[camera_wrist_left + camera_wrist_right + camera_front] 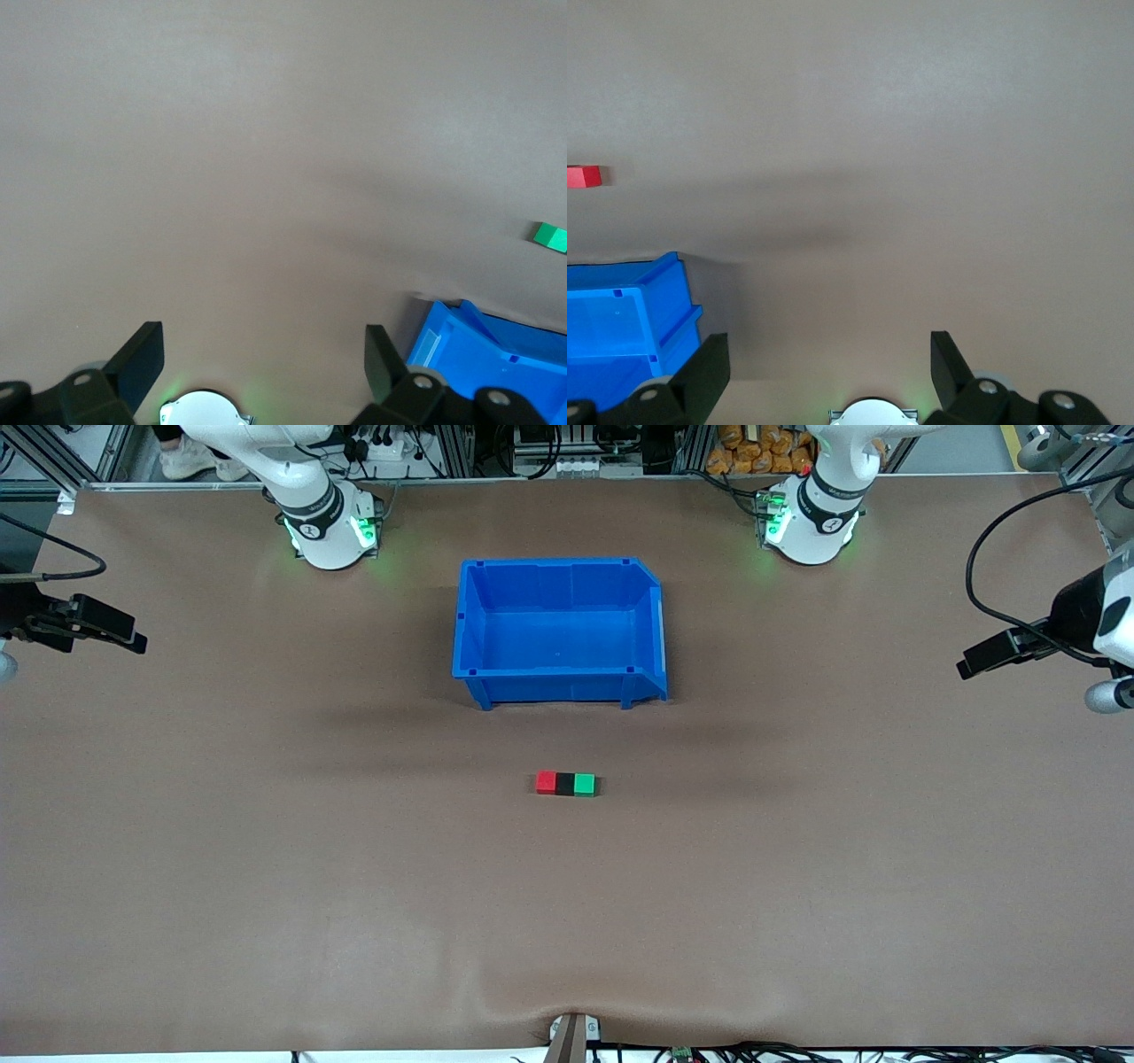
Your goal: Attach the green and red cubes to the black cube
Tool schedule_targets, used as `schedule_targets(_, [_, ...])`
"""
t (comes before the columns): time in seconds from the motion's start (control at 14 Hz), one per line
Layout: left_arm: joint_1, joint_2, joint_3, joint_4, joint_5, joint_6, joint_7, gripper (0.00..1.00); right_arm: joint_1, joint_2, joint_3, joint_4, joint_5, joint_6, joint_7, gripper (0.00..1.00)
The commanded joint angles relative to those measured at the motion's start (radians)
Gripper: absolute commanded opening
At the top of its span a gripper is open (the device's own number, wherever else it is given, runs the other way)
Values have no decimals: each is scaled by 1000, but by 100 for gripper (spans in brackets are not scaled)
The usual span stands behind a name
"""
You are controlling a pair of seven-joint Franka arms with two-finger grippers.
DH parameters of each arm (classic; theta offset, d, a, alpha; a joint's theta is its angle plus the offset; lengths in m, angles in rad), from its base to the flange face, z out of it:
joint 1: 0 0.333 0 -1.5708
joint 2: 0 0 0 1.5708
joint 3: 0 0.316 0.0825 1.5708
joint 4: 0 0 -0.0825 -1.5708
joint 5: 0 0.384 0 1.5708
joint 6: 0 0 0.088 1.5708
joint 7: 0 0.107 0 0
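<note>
The red cube (547, 782), the black cube (565, 783) and the green cube (584, 784) lie in one touching row on the brown table, black in the middle, nearer the front camera than the blue bin (558, 686). The red one is toward the right arm's end, the green one toward the left arm's end. My left gripper (973, 662) hangs open and empty over the left arm's end of the table, far from the cubes. My right gripper (131, 638) hangs open and empty over the right arm's end. The left wrist view shows the green cube (550, 236); the right wrist view shows the red cube (583, 176).
The blue bin has nothing in it and stands between the two arm bases (332, 536) (811, 527) and the cubes. Its corner shows in both wrist views (496, 354) (620, 319). Brown table cover spreads all around the cubes.
</note>
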Motion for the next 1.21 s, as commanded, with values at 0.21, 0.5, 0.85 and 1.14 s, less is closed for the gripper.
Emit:
schedule_targets(0.21, [-67, -178, 41, -219, 7, 104, 96, 100, 3, 6, -3, 17, 10, -10, -3, 100])
schedule_targets(0.5, [-136, -174, 107, -201, 11, 77, 107, 100, 5, 7, -3, 17, 9, -10, -5, 100])
schedule_targets(0.85, [-141, -149, 104, -151, 29, 34, 148, 100, 2, 7, -3, 17, 10, -10, -3, 100])
schedule_targets(1.14, [-142, -142, 104, -151, 29, 32, 147, 100, -1, 7, -3, 17, 12, -8, -3, 100])
